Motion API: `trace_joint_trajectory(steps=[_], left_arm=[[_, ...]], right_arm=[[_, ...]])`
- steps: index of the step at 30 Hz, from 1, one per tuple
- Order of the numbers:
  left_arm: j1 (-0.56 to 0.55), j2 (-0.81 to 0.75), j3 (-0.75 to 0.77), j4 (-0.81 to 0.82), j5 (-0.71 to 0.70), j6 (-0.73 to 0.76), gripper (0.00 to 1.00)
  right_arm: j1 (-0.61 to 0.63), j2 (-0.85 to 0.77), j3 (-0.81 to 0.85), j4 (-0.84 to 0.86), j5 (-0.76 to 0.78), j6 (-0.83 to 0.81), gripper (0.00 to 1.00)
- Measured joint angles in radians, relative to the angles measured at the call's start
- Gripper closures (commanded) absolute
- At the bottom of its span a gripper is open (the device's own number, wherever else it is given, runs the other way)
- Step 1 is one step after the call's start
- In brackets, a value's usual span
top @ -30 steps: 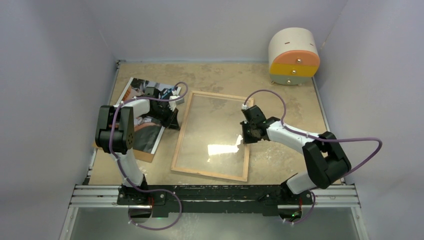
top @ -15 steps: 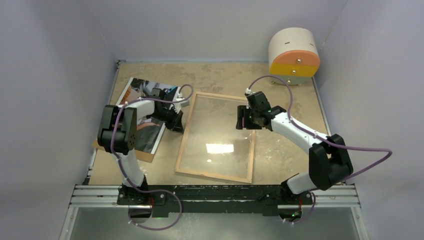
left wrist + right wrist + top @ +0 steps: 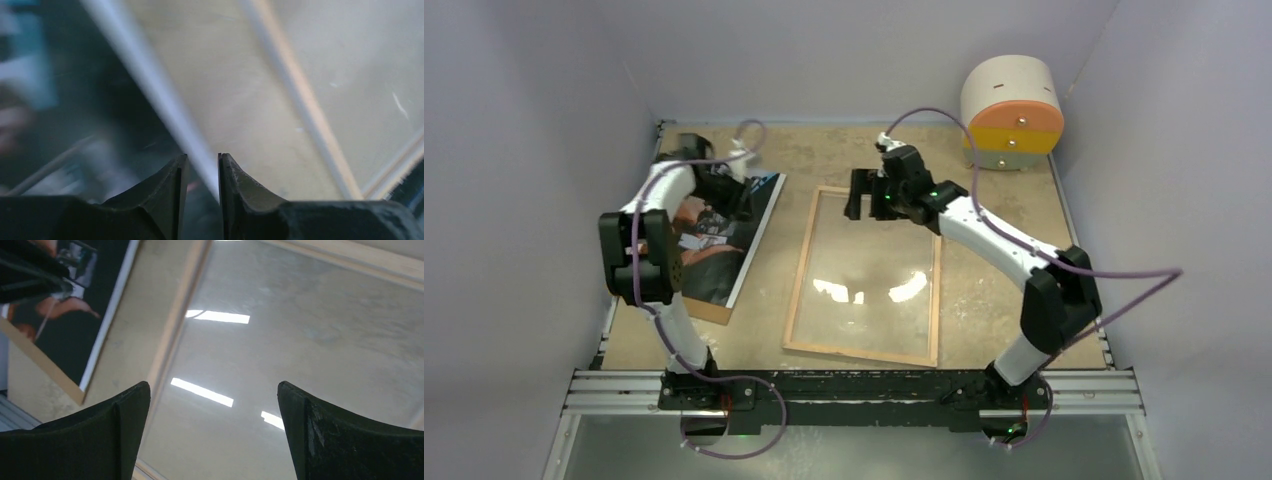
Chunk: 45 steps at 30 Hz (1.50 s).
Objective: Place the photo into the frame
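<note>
The frame (image 3: 799,280) lies flat mid-table with its wood-coloured rear face up and ceiling lights reflected in its glass. The photo (image 3: 714,250), a dark print with a white border, lies to its left on a brown hardboard sheet (image 3: 709,312). My left gripper (image 3: 742,200) hovers over the photo's far right part. In the left wrist view its jaws (image 3: 201,157) stand a narrow gap apart, holding nothing, above the photo's white border (image 3: 150,85). My right gripper (image 3: 864,205) hangs wide open over the frame's far rail, and its wrist view (image 3: 214,385) shows glass below and the frame's left rail (image 3: 172,325).
A round white drawer unit (image 3: 1012,110) with orange and yellow fronts stands at the back right corner. Grey walls close in the table on three sides. A metal rail (image 3: 854,392) carrying both arm bases runs along the near edge.
The right gripper opened wide and moved away to the frame's far rail; the frame now lies straighter. The left gripper left the frame's left rail, moved farther back, and its jaws parted slightly.
</note>
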Motion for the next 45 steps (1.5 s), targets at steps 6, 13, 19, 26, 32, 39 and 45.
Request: trace_joint_trajectory(steps=[6, 13, 19, 26, 32, 39, 45], left_arm=[[0.320, -0.029, 0.200, 0.034, -0.188, -0.006, 0.66], [0.395, 0.030, 0.219, 0.193, -0.527, -0.055, 0.68], [0.393, 0.093, 0.163, 0.399, -0.756, -0.085, 0.68], [0.393, 0.179, 0.162, 0.562, -0.878, -0.085, 0.71], [0.389, 0.281, 0.161, 0.577, -0.890, -0.069, 0.74], [0.388, 0.262, 0.110, 0.621, -0.851, -0.050, 0.79], [0.381, 0.168, -0.038, 0.658, -0.790, -0.024, 0.79]], right_arm=[[0.153, 0.270, 0.262, 0.051, 0.014, 0.076, 0.03], [0.278, 0.597, 0.537, 0.106, 0.023, 0.192, 0.08], [0.325, 0.723, 0.579, 0.121, 0.024, 0.261, 0.11], [0.330, 0.743, 0.573, 0.161, 0.029, 0.319, 0.14], [0.330, 0.743, 0.566, 0.177, 0.048, 0.346, 0.14], [0.330, 0.755, 0.565, 0.177, 0.051, 0.370, 0.14], [0.322, 0.767, 0.565, 0.199, 0.053, 0.404, 0.14]])
